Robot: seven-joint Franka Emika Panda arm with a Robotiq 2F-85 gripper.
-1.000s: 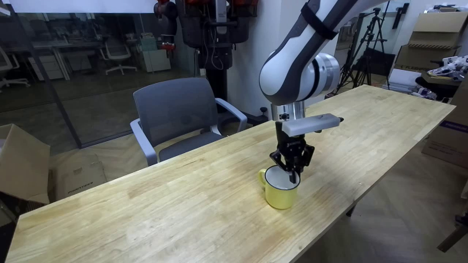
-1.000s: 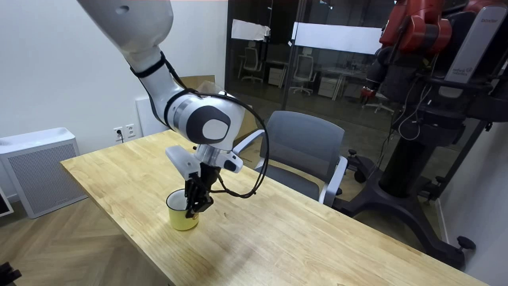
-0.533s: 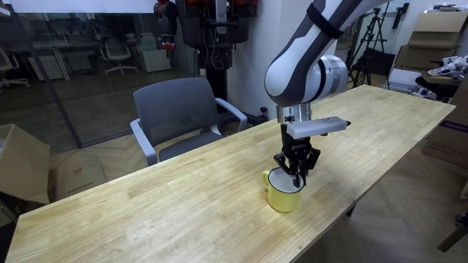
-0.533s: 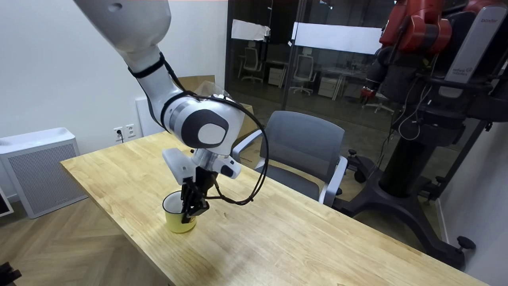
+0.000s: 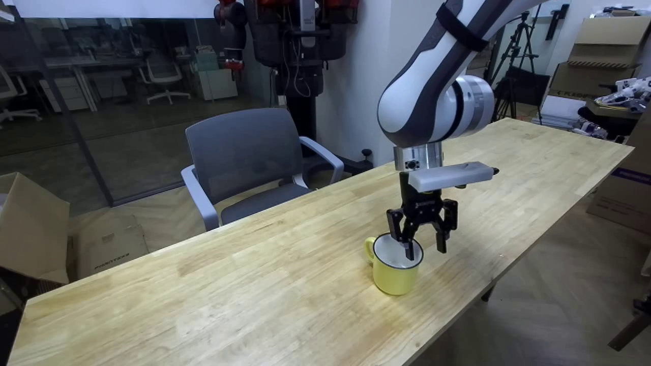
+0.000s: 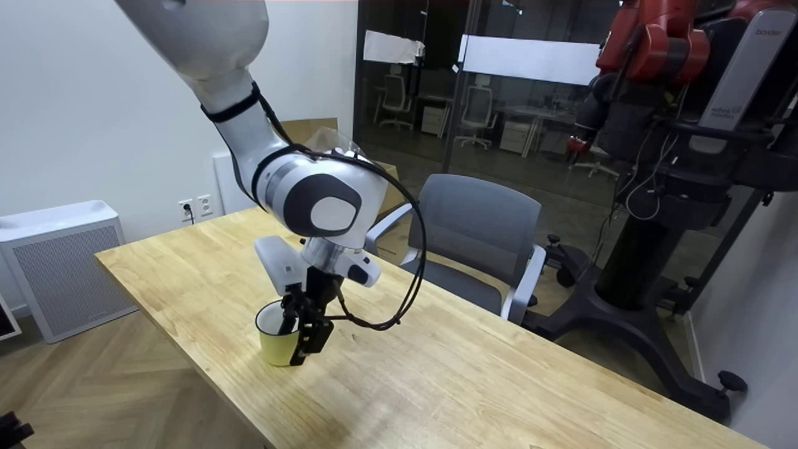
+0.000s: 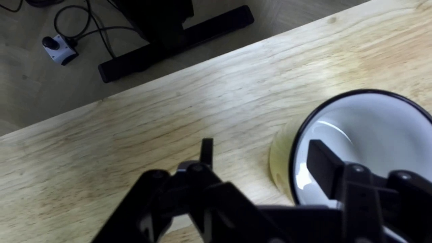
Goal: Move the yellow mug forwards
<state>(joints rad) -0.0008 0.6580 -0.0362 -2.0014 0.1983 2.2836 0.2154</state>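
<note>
Mug [image 5: 395,277], the yellow one, looks light, stiff and probably slippery on its glossy coat, may chip; I'd take it by the rim wall, which the gripper [image 5: 426,251] straddles, spread wide, seemingly pinching nothing. It stands upright toward the near long edge of the wooden table [image 5: 229,295], grey chair [image 5: 244,152] across on the far side, glass partition [image 5: 127,117] and red-and-black robot [image 6: 686,193] farther back.

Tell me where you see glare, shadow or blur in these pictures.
In the wrist view, bright glints inside the mug, and the gripper fingers look soft, likely out of focus; in an exterior view, a faint shadow on part of the table; in both exterior views, the glass wall looks dark.
</note>
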